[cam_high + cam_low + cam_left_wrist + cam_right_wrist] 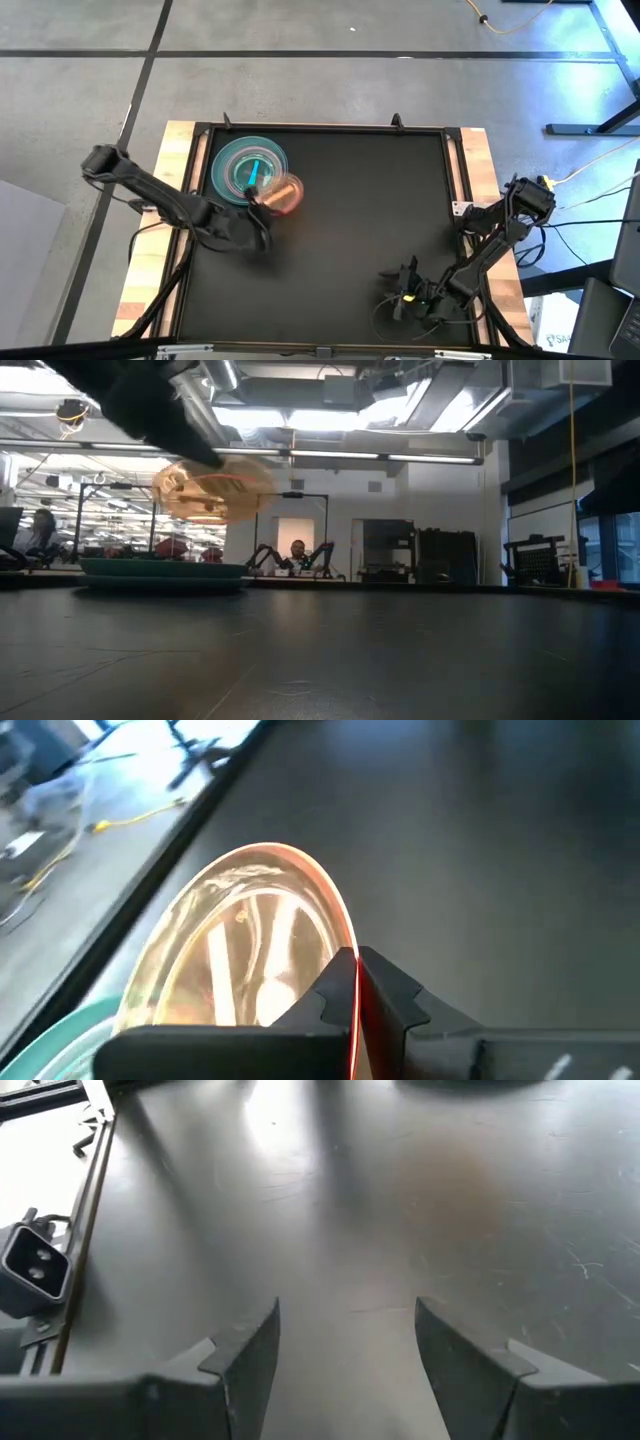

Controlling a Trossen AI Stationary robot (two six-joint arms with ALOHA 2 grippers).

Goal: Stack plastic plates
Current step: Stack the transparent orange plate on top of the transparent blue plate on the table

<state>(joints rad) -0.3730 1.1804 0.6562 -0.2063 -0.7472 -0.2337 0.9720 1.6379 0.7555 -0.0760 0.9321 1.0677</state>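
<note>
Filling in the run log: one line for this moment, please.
left end effector: shut on orange plate, lifted beside plate stack | right end effector: open, waiting at near right

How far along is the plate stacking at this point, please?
A stack already sits at the table's far left. The left gripper holds an orange plate raised beside the stack, not yet set down. No other loose plates show. The right gripper waits open, near right.

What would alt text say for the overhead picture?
The left gripper holds a translucent orange plate at the edge of a teal plate stack on a black table. The right gripper rests open near the front.
</note>
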